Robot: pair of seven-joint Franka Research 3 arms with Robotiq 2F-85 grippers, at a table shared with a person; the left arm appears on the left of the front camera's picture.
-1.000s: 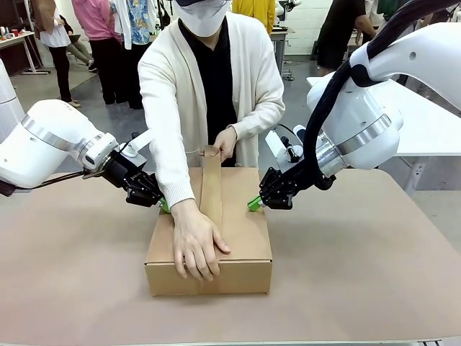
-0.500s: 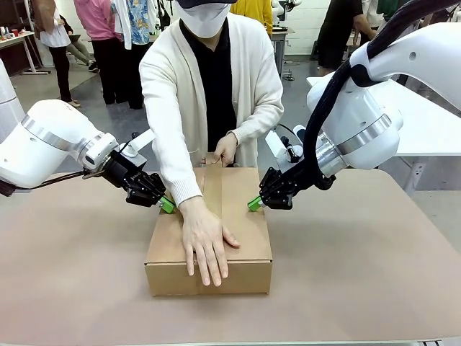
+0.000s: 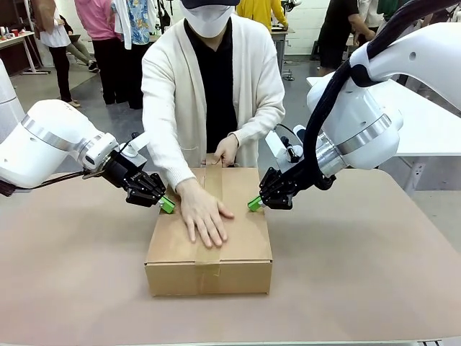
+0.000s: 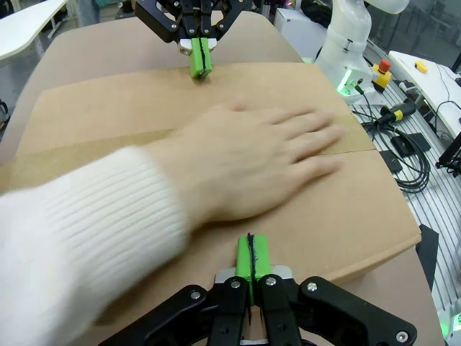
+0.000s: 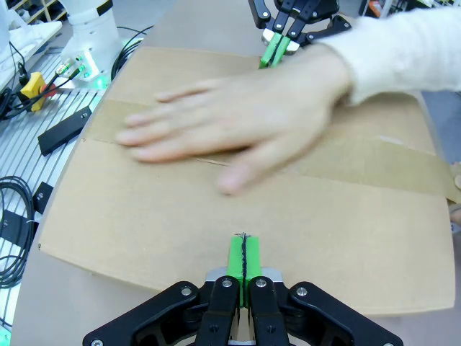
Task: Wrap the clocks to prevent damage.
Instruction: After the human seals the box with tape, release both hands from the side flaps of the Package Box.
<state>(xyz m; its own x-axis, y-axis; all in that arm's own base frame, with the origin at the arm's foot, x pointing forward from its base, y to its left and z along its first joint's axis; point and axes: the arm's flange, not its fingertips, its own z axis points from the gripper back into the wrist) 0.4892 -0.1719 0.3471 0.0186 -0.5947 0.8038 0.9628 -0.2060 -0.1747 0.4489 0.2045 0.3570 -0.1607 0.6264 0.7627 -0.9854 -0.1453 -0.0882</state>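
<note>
Closed brown cardboard box [image 3: 209, 238], taped lengthwise, is under both fully shut, empty end effectors, left [image 3: 167, 205] and right [image 3: 254, 204]. The clocks, presumably inside and fragile, are best handled via the stiff box's sides.

front: across table toward person | wrists: close, facing each other over shared box [image 3: 238, 238]
</note>
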